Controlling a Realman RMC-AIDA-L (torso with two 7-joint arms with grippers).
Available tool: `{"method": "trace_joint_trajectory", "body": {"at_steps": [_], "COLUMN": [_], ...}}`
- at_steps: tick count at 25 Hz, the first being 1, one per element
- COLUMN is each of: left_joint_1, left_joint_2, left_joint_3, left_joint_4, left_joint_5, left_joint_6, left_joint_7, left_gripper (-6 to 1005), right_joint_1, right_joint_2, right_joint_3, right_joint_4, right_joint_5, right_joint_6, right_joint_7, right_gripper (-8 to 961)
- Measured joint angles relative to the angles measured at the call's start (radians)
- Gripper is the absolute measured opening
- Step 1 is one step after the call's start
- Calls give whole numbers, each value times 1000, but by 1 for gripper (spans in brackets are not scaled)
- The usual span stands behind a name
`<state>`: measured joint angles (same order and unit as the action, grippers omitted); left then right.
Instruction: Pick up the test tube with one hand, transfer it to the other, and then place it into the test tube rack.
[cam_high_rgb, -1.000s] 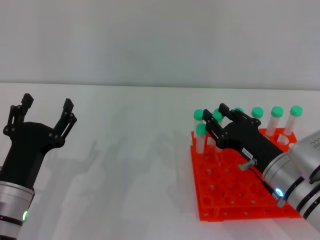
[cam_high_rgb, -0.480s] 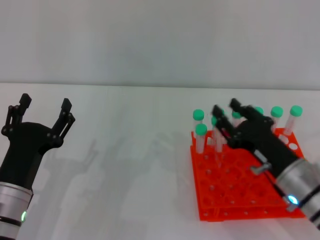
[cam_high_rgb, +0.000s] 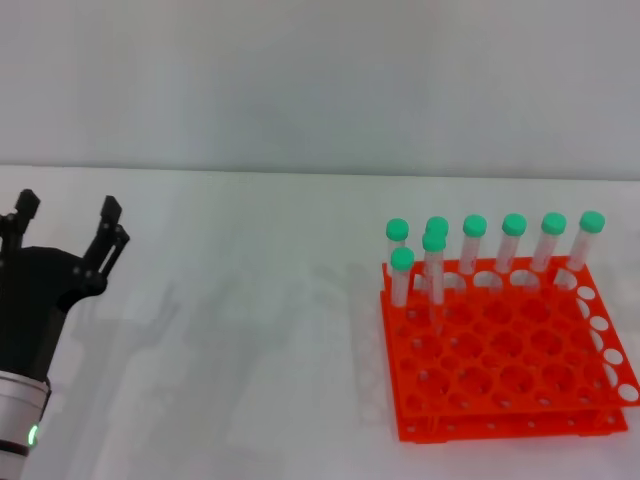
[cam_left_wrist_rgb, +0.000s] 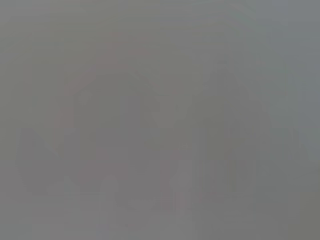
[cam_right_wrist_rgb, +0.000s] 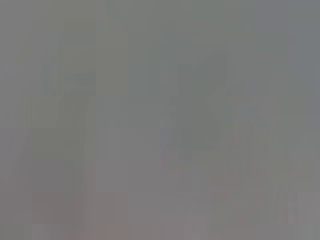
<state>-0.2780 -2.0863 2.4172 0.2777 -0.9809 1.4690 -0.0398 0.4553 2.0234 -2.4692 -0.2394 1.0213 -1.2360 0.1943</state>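
My head camera looks down on a white table (cam_high_rgb: 250, 330) under a pale wall; my left gripper (cam_high_rgb: 62, 236) hovers at the table's left edge, its black fingers (cam_high_rgb: 108, 220) spread apart and pointing up and away from me, with nothing between them; its silver wrist sits low in the corner with a green light on it.

My right gripper is out of sight in the head view; both wrist cameras give only a flat grey blur, so I read nothing from them.

The rack (cam_high_rgb: 500, 350) stands on the right side of the table, well apart from my left gripper; it is bright orange-red, two-tiered, with a grid of round holes, most of them open.

Green-capped tubes stand upright in it; five line its far row (cam_high_rgb: 514, 240), from just right of the far left corner to the far right corner; two more stand at the left edge, one behind the other (cam_high_rgb: 399, 250).

The tube (cam_high_rgb: 434, 275) stands in a hole one row nearer me than the far row, close to the left edge, just beside the left-edge tubes; its clear body rises from the rack and no gripper touches it.
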Motion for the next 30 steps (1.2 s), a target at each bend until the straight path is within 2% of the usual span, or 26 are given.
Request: {"method": "trace_joint_trajectory", "body": {"at_steps": [3,9,30], "left_joint_1": [-2,-9,-20], "left_joint_2": [-1,-1,-2], "left_joint_3": [-12,-12,-11], "left_joint_4": [0,0,0], "left_joint_5": [-14,-41,-49], "left_joint_6": [-4,-7,-9], "left_joint_7": [-1,-6,-8], "left_gripper": [894,894,894], "right_joint_1": [-7,-14,13], "right_joint_2": [-2,-2,-5], "right_joint_3": [48,138,155], "right_joint_4": [45,55,60], "right_joint_5": [5,8,7], "right_joint_6": [23,104,149], "right_joint_7": [3,2,-3], "right_gripper": [708,707,704]}}
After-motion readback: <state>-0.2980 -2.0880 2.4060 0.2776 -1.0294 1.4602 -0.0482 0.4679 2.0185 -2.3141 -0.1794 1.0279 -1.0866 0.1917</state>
